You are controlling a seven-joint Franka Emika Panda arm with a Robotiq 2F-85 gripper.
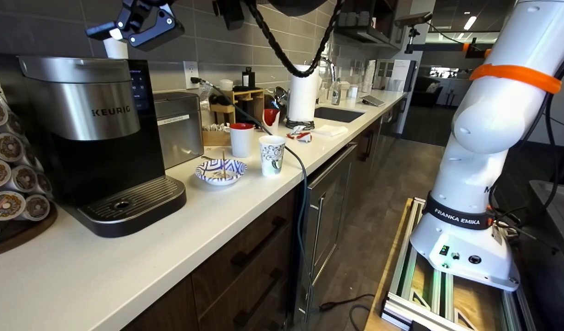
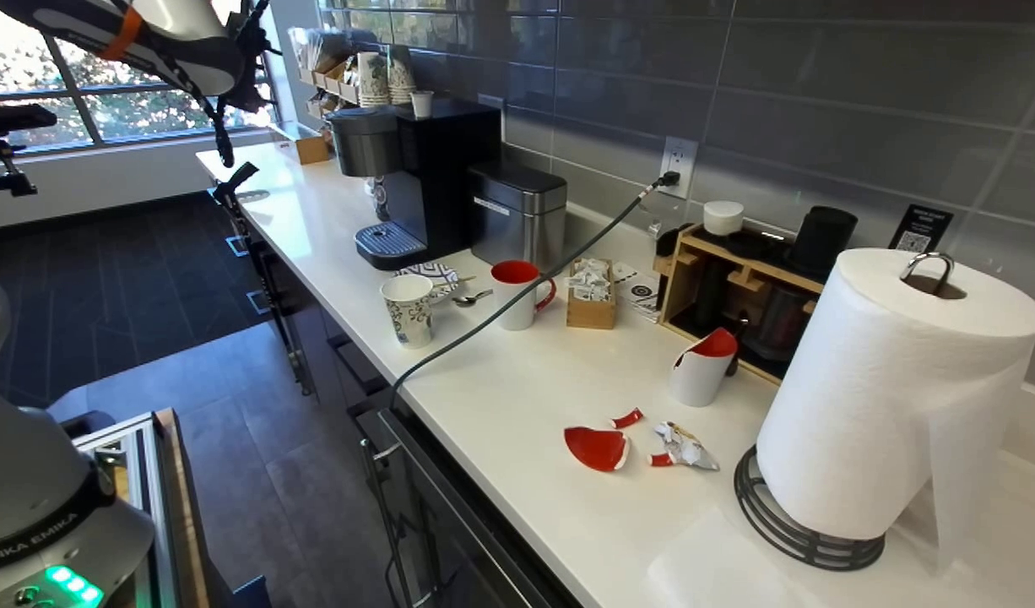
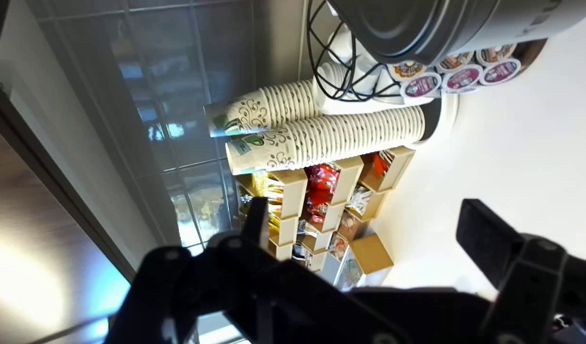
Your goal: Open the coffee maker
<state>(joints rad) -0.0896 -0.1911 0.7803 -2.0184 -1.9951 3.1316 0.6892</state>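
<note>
The coffee maker (image 1: 89,105) is a large black machine with a silver top band, stands on the counter, and its lid is down. It also shows in an exterior view (image 2: 450,177), with a small white cup (image 2: 421,104) on top. In the wrist view, the coffee maker's grey lid and silver front (image 3: 446,28) are at the upper right, partly cut off. My gripper (image 1: 129,34) is open and empty, above the lid's height and apart from the machine. Its fingers (image 3: 369,227) are spread wide in the wrist view. The gripper is dark and unclear in an exterior view (image 2: 249,72).
Coffee pods (image 1: 15,174) stand beside the machine, and stacked paper cups (image 3: 321,138) are beyond it. A steel box (image 1: 178,128), a patterned bowl (image 1: 221,172), a paper cup (image 1: 272,156) and a red-lined mug (image 1: 242,140) stand nearby. A cable (image 2: 526,287) crosses the counter.
</note>
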